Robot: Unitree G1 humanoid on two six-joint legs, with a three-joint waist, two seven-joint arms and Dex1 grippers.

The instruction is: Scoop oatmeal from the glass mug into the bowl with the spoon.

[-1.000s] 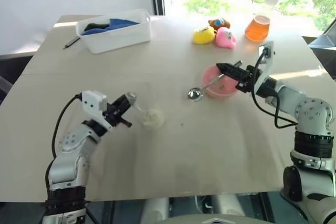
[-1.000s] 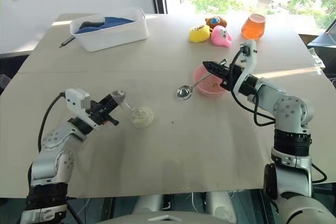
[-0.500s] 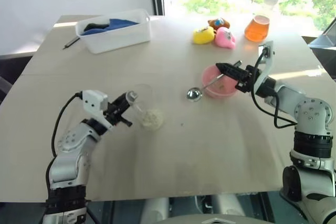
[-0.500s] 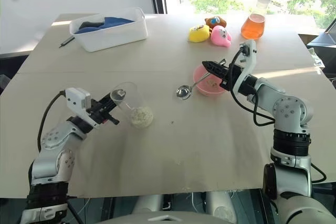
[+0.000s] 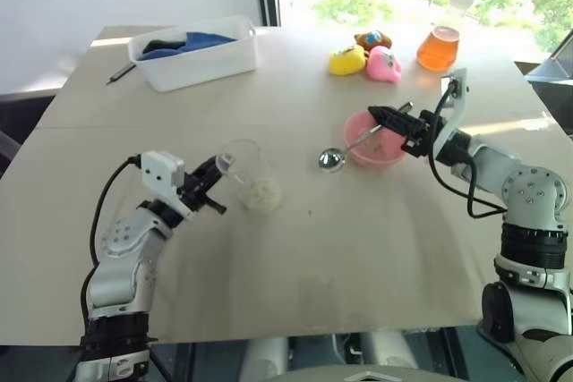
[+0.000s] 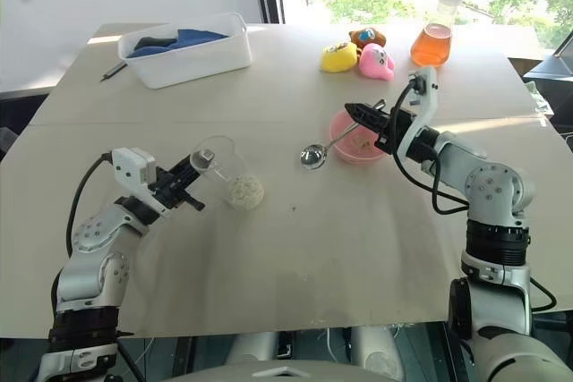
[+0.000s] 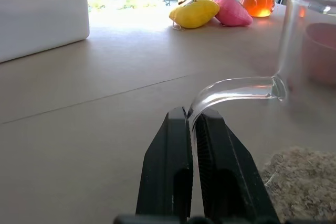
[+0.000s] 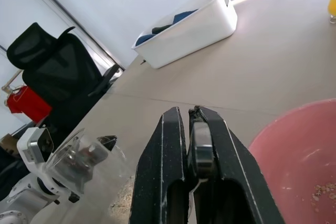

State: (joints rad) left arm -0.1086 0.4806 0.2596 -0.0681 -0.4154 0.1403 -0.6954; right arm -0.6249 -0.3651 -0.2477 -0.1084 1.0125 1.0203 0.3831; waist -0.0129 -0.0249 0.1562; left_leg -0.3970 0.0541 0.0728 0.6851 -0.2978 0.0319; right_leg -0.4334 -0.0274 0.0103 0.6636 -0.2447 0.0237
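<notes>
While pinching the glass mug (image 5: pixel 240 160) by its handle, left gripper (image 5: pixel 215 184) clamped shut, oatmeal (image 5: pixel 263 193) heaped inside. Right gripper (image 5: pixel 380 116) closed on spoon (image 5: pixel 349 148) over pink bowl (image 5: pixel 374 153).

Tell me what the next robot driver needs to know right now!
Left claw: shut on the glass mug by its handle; the mug is upright.
Right claw: shut on the spoon, whose round end is in the air beside the bowl.
Oatmeal: a clump lies in the mug; a few flakes are in the bowl.
Left: get the remaining oatmeal into the bowl.
</notes>
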